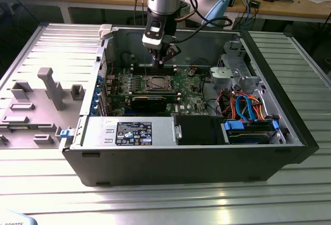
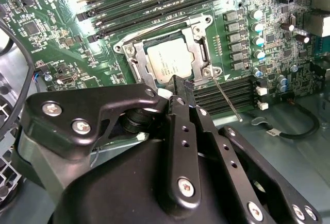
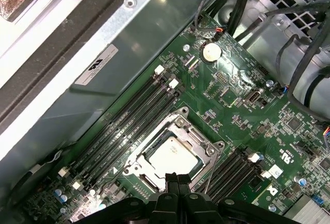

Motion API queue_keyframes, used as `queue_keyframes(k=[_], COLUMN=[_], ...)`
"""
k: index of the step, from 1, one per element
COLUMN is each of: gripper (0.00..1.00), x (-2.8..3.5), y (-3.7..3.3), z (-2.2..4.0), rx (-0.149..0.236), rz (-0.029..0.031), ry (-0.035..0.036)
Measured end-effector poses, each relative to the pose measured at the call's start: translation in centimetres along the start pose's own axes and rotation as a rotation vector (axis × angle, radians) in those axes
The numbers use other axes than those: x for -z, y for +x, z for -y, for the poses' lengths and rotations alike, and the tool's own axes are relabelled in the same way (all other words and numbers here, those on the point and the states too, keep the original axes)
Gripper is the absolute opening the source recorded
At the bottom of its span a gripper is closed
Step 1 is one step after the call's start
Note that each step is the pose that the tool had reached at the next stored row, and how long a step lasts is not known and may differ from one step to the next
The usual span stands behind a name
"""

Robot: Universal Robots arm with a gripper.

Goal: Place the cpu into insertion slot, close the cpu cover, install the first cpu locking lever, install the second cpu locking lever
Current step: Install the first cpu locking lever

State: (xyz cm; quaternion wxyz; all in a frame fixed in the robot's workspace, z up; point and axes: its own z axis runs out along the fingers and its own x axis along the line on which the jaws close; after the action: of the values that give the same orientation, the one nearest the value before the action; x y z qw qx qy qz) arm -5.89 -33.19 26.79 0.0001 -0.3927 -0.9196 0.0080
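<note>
The cpu [image 2: 167,62] [image 3: 170,157] lies flat in the insertion slot [image 1: 158,84] on the green motherboard [image 2: 46,33]. Its silver top shows through the window of the cpu cover [image 2: 200,44] [image 3: 180,126], which lies down over it. A thin locking lever [image 2: 227,98] [image 3: 209,177] sticks out free from one corner, slanting across the memory slots. My gripper [image 1: 161,59] [image 2: 180,82] [image 3: 176,176] hangs just above the socket's edge. Its black fingers are shut together with nothing between them.
Long black memory slots [image 3: 129,121] flank the socket. The open computer case [image 1: 170,158] walls it in. In the exterior view, a drive cage with blue and orange cables [image 1: 243,106] stands at the right and a grey fixture plate [image 1: 36,101] at the left.
</note>
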Motion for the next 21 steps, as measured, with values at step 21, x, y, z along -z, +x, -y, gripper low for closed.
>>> queue_keyframes(k=[21], gripper=[0.11], x=[0.00], y=[0.04], z=[0.07], rx=[0.202], rz=[0.0029], ry=[-0.0013])
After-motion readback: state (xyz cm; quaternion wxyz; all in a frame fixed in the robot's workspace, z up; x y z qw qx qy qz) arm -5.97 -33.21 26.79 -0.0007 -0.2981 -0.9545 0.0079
